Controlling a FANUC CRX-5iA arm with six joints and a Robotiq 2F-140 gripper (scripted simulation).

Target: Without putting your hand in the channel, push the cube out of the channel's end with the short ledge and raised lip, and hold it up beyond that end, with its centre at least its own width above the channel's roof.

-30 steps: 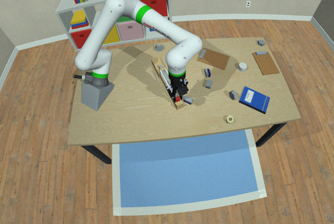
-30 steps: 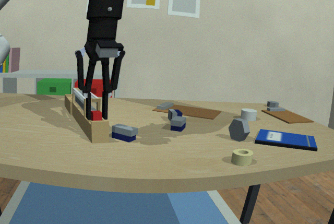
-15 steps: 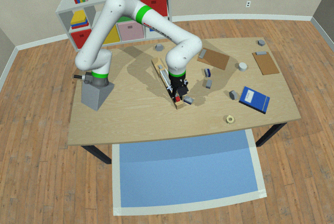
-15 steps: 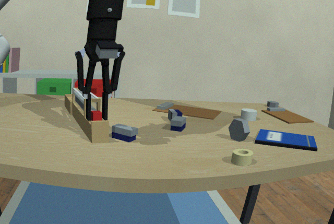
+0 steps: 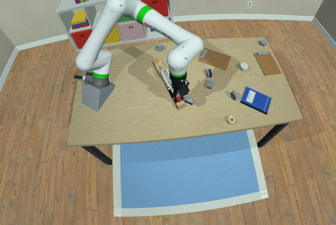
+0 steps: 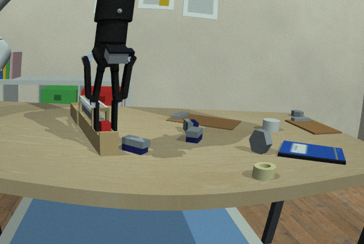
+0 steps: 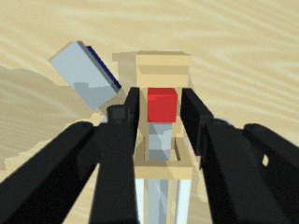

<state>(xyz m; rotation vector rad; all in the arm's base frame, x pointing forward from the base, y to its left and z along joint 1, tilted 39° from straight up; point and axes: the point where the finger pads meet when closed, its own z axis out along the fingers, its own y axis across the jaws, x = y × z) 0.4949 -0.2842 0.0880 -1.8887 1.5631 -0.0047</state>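
The red cube [image 7: 162,105] sits on the short ledge at the near end of the wooden channel [image 6: 91,123], just behind the raised lip [image 7: 163,63]. It also shows in the exterior view [image 6: 104,125] and the overhead view [image 5: 179,99]. My gripper [image 7: 160,102] points straight down over that end, partly open. One finger stands on each side of the cube, with a narrow gap to each. In the side view the gripper [image 6: 104,119] has its right fingertip down at cube level, and the channel wall hides the left one. The covered channel runs back behind my fingers.
A grey and blue block [image 6: 135,144] lies on the table right beside the lip end of the channel. Further right are two more small blocks [image 6: 194,133], a grey hexagonal prism [image 6: 260,140], a blue book [image 6: 311,152], a tape ring [image 6: 263,170] and two brown boards.
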